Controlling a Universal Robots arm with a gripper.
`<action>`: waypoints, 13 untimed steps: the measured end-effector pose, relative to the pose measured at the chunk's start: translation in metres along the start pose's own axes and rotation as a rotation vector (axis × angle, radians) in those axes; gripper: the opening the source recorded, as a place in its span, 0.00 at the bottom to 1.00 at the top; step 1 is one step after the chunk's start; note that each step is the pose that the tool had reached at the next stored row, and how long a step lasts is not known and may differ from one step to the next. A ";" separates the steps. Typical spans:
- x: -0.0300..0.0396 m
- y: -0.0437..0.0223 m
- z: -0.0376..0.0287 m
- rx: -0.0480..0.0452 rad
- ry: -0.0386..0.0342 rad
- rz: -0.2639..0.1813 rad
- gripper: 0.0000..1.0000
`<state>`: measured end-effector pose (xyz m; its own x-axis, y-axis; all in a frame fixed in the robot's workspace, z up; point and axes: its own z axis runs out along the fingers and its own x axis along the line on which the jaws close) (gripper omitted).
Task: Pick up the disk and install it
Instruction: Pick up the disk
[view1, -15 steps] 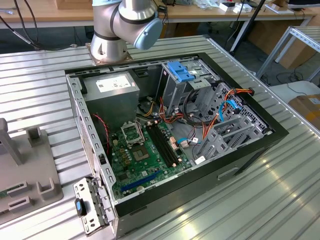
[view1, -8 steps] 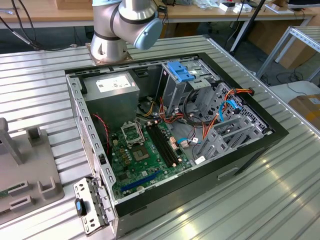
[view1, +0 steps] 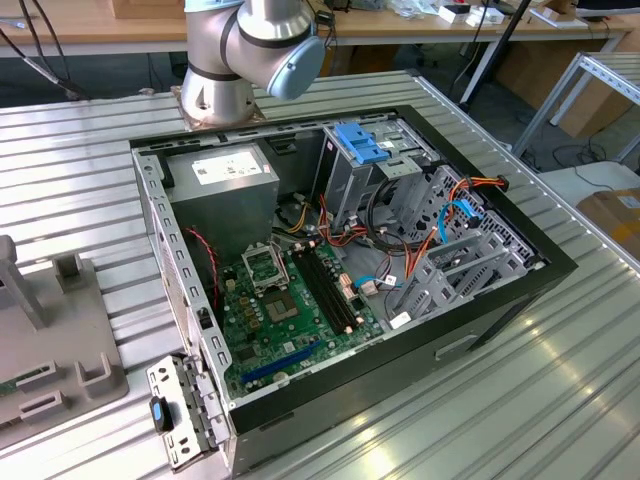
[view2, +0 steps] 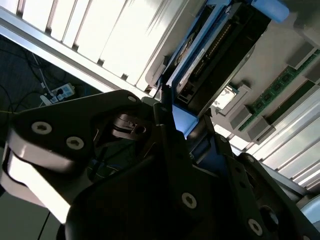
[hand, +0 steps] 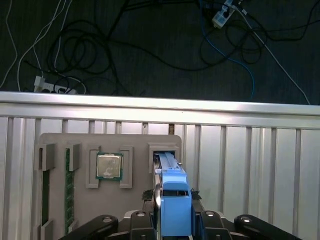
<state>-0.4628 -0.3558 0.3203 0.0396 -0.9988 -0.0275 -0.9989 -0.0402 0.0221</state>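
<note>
Gripper (hand: 175, 222) clamps the disk (hand: 173, 192) edge-up, long axis pointing away.

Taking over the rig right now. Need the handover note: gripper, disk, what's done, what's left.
Gripper: at the near end of the disk, on its blue frame, in both wrist views. Grip looks confirmed.
Disk: on edge, its far end apparently in a slot of the grey tray, alongside the processor chip and memory stick.
Done: gripper is at the disk.
Left: disk not lifted clear and not yet in the open computer case.
</note>
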 end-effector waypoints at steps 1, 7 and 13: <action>-0.0001 0.0001 -0.0049 -0.0001 0.0000 0.000 0.36; -0.0008 0.0007 -0.0307 0.0001 0.0000 0.000 0.36; -0.0016 0.0013 -0.0580 0.0000 0.0000 0.000 0.36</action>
<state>-0.4628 -0.3558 0.3784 0.0395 -0.9988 -0.0275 -0.9989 -0.0402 0.0221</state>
